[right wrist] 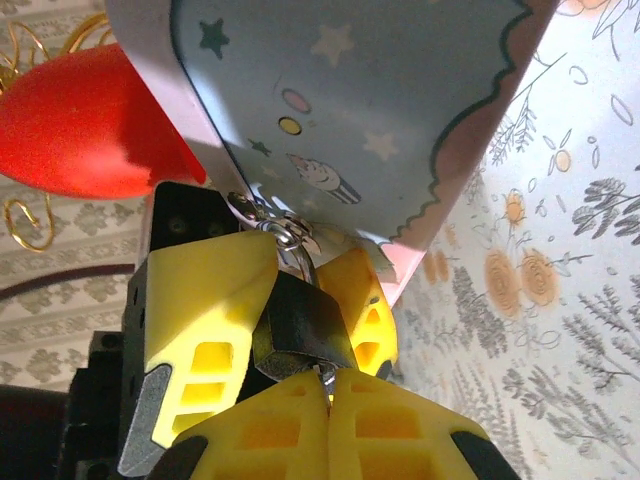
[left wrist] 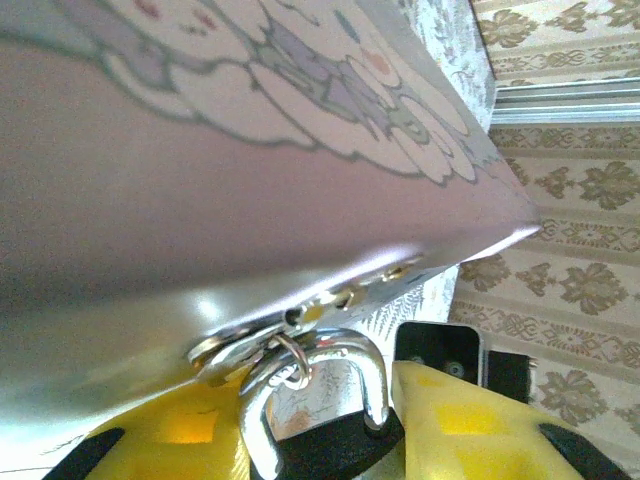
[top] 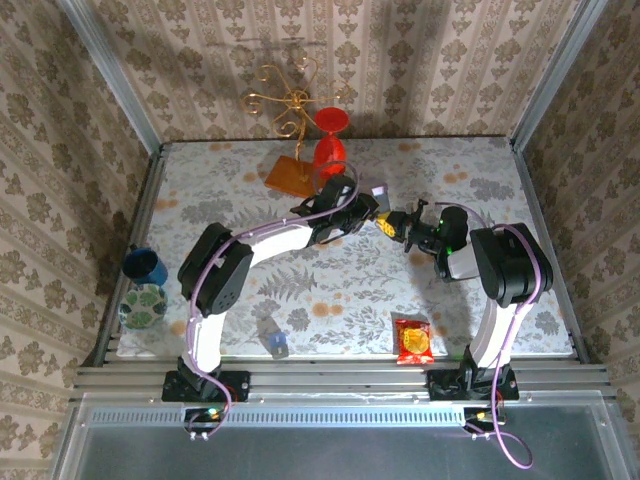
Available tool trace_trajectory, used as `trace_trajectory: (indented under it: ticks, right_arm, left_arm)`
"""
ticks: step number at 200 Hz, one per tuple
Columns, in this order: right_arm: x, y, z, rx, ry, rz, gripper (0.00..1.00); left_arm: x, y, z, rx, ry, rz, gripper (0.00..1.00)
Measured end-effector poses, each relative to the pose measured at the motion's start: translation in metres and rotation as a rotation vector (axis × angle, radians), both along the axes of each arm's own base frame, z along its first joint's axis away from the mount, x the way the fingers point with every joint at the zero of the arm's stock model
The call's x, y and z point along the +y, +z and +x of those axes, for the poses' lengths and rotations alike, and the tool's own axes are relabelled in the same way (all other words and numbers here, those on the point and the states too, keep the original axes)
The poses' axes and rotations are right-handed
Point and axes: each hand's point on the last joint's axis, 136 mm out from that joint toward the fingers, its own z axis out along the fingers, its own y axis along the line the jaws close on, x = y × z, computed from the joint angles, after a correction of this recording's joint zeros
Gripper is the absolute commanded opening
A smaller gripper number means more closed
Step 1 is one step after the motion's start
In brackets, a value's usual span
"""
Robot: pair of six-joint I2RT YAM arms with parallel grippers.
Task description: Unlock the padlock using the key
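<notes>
The padlock [right wrist: 300, 328] is hooked by its shackle [left wrist: 372, 385] through the hasp of the tin box [right wrist: 350, 110], between the two arms. The left gripper [left wrist: 325, 442] is clamped across its dark body; the right gripper [right wrist: 328, 402] has its fingers pressed together on what looks like the key [right wrist: 321, 373], at the lock's underside. Small, hard, smooth metal, likely to swivel on the hasp: best held by the flat sides of the body
</notes>
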Motion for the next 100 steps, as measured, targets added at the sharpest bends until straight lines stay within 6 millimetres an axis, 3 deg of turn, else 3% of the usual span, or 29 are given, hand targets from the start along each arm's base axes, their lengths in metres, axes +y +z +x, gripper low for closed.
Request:
trace_trajectory:
  ticks: [100]
  right_arm:
    - [-0.0098, -0.0044, -0.0046, 0.114, -0.052, 0.097, 0.0]
  left_arm:
    - [-0.0042, 0.0001, -0.0049, 0.011, -0.005, -0.012, 0.0]
